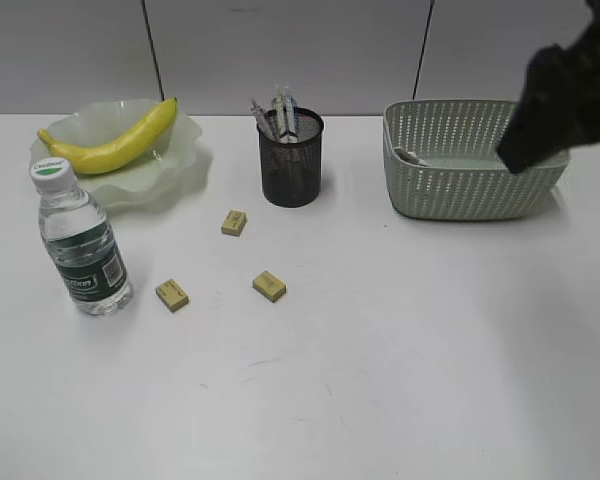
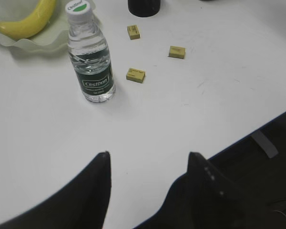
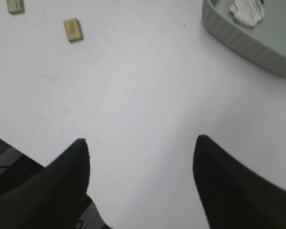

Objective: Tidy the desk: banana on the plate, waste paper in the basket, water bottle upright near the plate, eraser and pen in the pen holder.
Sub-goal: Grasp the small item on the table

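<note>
White tabletop, faintly scuffed, forms the desk (image 1: 400, 380), and its near half is bare. The left gripper (image 2: 148, 162) is seen in its wrist view with jaws apart and nothing between them, held above the desk's near edge. The right gripper (image 3: 140, 148) is likewise seen spread and empty over bare desk. Farther in, the water bottle (image 1: 82, 243) is stood upright at the left, just in front of the plate (image 1: 185, 150). Three erasers (image 1: 269, 286) are scattered to its right, apart from one another. Beyond them, the pen holder (image 1: 292, 165) is seen with pens (image 1: 280, 112) inside. The banana (image 1: 120, 142) is laid in the plate. The waste paper (image 3: 248, 12) is lodged in the basket (image 1: 460, 195).
</note>
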Motion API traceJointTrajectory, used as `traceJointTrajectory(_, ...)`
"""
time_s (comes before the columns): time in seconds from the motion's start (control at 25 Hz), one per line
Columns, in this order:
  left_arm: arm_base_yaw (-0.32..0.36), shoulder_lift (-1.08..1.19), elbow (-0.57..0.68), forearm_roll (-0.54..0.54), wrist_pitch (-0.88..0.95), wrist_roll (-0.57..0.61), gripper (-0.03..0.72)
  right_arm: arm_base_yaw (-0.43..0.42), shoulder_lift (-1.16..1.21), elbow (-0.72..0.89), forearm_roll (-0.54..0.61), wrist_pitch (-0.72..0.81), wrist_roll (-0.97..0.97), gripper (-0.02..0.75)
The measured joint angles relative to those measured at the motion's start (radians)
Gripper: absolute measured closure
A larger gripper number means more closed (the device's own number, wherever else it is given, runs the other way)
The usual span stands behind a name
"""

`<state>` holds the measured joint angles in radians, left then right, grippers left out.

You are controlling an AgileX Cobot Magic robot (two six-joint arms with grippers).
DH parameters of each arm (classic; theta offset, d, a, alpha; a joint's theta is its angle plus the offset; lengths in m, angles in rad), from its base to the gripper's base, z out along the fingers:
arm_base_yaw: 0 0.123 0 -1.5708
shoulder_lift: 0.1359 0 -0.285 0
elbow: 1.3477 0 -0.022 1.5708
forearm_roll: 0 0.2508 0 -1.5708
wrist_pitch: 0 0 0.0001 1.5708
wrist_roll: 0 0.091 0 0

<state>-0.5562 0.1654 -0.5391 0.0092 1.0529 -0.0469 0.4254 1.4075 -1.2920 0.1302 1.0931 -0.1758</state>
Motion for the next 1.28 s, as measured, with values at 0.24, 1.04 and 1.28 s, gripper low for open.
traceJointTrajectory(0.24,0.0,0.063,-0.028,-0.009,-0.048,0.0,0.304,0.0,-0.296,0.321,-0.033,-0.047,0.056,0.205)
traceJointTrajectory(1.04,0.0,0.772,-0.202,-0.09,-0.288,0.004,0.304,0.0,-1.412,0.782,-0.118,-0.052,0.063,0.205)
traceJointTrajectory(1.28,0.0,1.023,-0.348,-0.223,-0.312,0.004,0.304,0.0,-1.407,0.784,-0.13,-0.051,0.063,0.205)
